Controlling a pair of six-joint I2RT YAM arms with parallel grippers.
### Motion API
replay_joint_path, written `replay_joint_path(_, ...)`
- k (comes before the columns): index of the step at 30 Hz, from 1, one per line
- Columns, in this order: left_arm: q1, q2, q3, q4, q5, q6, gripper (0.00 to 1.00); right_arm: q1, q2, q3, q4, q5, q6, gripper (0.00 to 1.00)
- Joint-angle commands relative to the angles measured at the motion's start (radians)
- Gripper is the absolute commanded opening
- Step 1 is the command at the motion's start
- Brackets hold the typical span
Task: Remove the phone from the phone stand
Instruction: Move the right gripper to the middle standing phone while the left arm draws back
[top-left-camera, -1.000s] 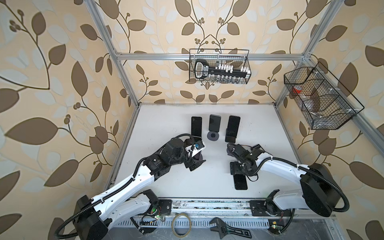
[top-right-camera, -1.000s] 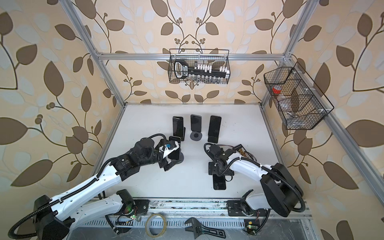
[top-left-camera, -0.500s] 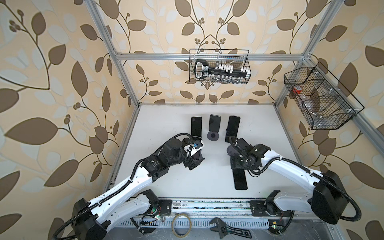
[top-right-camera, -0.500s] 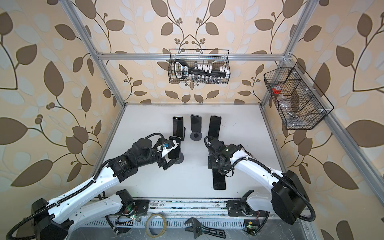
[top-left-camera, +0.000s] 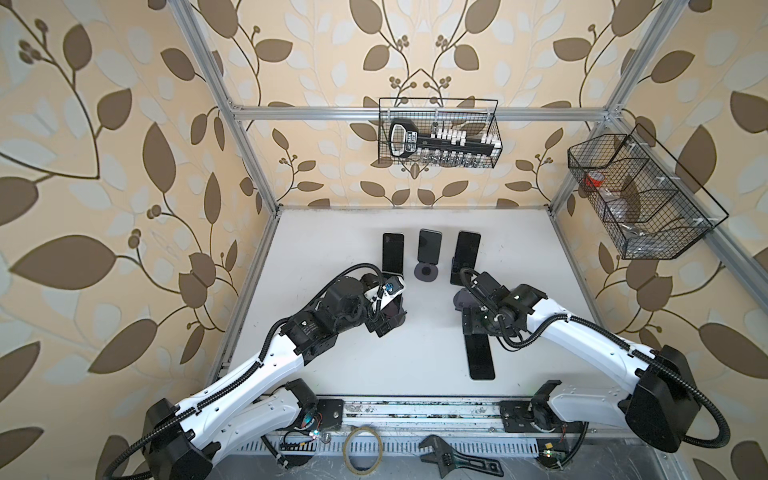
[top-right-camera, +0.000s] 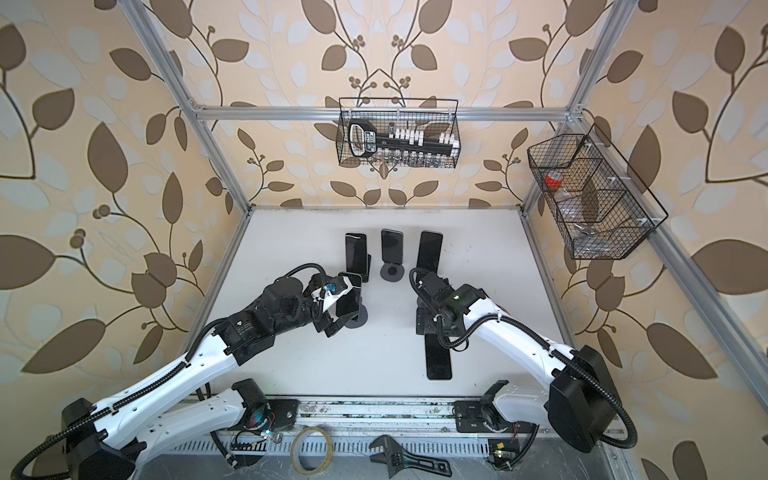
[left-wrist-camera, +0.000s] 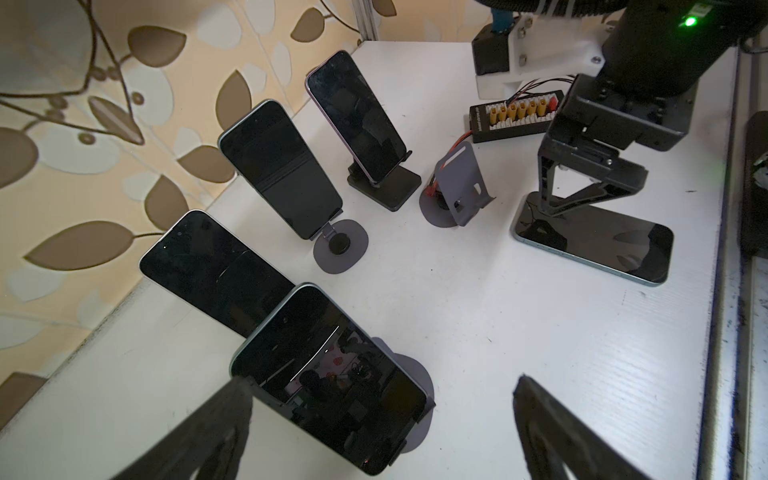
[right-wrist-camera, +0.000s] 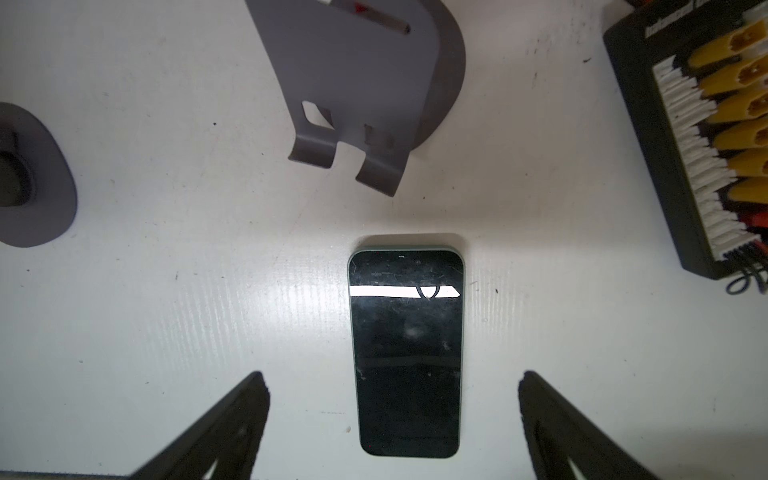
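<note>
The right gripper (right-wrist-camera: 392, 378) hung, fingers apart, over the phone (right-wrist-camera: 405, 357) lying flat on the table (right-wrist-camera: 166, 291) just beside the empty grey stand (right-wrist-camera: 357, 95), while the left gripper (left-wrist-camera: 382, 381), fingers also apart, sat at another phone (left-wrist-camera: 332, 374) leaning on a round stand (left-wrist-camera: 409, 365).

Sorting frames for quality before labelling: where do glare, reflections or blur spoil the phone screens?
Right wrist view: a white glare band crosses the flat-lying black glass phone; right gripper fingers are out of focus. Left wrist view: the nearest black stand-mounted phone mirrors its surroundings.
</note>
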Motion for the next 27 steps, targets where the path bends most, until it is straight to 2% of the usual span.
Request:
replay_joint_path(1, -0.008, -0.027, 0.033, 0.020, -0.061, -0.022, 0.98, 0.011, -0.020, 0.043, -0.028, 0.027, 0.018, 0.94)
replay_joint_path(18, -0.007, -0.007, 0.042, 0.021, -0.282, -0.055, 0.99, 0.109, 0.070, 0.194, -0.016, 0.069, 0.043, 0.94)
replay_joint_path(27, 0.013, 0.018, 0.066, -0.015, -0.308, -0.109, 0.99, 0.176, 0.138, 0.271, 0.028, 0.063, 0.066, 0.94)
